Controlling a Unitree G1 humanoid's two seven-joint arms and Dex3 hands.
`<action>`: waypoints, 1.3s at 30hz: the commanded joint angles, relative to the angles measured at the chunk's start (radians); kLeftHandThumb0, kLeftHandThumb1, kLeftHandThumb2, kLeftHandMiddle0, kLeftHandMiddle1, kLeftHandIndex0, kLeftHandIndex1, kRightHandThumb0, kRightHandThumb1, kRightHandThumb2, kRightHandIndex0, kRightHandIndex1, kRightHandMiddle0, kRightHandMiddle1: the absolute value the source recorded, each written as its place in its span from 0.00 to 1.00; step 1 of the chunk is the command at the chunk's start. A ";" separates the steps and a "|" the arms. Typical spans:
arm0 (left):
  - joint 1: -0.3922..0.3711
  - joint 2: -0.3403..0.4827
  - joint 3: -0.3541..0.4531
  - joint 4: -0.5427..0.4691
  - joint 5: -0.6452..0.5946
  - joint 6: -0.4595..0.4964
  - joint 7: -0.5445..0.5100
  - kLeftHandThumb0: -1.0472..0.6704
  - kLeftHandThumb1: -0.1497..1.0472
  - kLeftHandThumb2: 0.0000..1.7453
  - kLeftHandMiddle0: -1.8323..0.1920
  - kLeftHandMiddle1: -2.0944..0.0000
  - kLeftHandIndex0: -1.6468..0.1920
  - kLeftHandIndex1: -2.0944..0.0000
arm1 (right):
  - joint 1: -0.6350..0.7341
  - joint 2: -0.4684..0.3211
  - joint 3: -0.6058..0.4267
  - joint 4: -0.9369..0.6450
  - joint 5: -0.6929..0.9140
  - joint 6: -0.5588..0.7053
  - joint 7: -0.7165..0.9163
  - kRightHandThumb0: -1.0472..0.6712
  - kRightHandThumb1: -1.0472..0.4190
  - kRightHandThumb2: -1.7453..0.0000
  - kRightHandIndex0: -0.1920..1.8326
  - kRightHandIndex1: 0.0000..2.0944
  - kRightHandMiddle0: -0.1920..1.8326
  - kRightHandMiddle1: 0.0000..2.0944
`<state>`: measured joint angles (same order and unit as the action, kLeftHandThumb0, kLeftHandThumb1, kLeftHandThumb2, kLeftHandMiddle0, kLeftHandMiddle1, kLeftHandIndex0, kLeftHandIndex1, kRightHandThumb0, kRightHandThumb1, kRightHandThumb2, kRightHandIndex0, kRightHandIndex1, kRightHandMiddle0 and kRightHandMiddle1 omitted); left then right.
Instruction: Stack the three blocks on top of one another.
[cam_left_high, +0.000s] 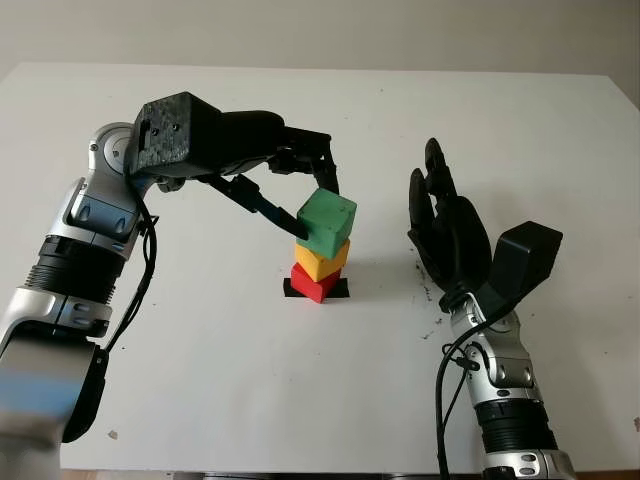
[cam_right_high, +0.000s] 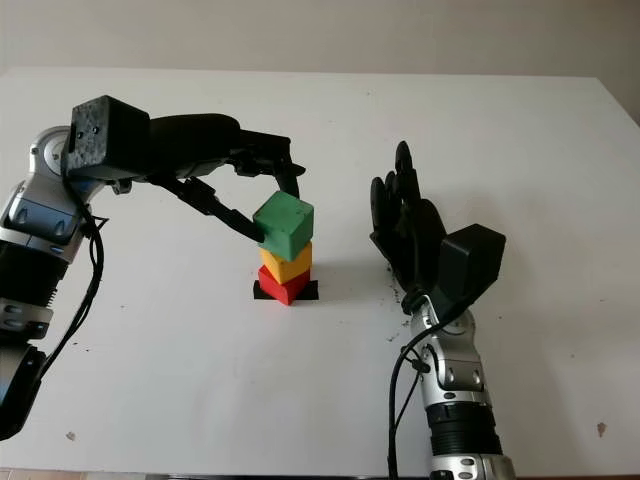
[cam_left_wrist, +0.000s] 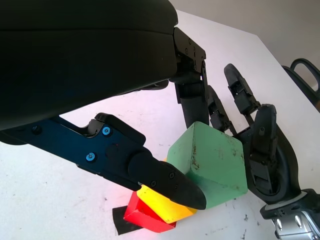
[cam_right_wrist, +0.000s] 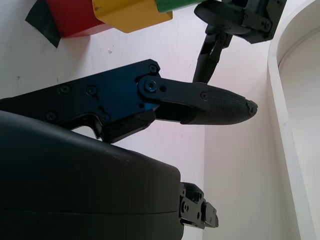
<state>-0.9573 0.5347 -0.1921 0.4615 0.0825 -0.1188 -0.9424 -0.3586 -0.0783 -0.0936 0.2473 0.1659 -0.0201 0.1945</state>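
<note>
- We note a white table reaching to a plain pale wall at twelve o'clock; the surface carries a few small dark specks.
- Near the table's centre we find a black tape patch, with the red block sitting on it.
- The yellow block sits on the red one, turned slightly off square.
- The green block is at the top, tilted, its lower edge meeting the yellow block; whether it bears fully on it we cannot tell.
- The left hand comes in from nine o'clock and pinches the green block, one finger against its near face and another behind it.
- The right hand stands upright at three o'clock of the stack, apart from it, open and holding nothing.
</note>
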 joint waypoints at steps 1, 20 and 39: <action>0.000 -0.005 -0.004 -0.008 0.005 0.019 0.006 0.32 0.98 0.05 0.80 0.98 0.71 0.26 | 0.010 -0.006 -0.002 -0.002 0.004 -0.005 0.007 0.17 0.00 0.67 0.00 0.00 0.00 0.00; 0.033 0.073 0.004 -0.150 -0.002 -0.005 -0.072 0.25 0.90 0.03 0.92 0.98 0.84 0.83 | 0.014 -0.001 -0.006 -0.004 0.011 0.000 0.008 0.17 0.00 0.69 0.00 0.00 0.00 0.00; 0.326 0.133 0.355 -0.443 -0.294 0.228 0.111 0.11 0.97 0.15 1.00 1.00 1.00 1.00 | 0.006 -0.003 -0.006 0.011 0.006 -0.007 0.010 0.17 0.00 0.69 0.00 0.00 0.00 0.00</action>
<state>-0.6789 0.6777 0.1151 0.0403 -0.2033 0.1203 -0.8717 -0.3541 -0.0780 -0.0950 0.2531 0.1704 -0.0205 0.2058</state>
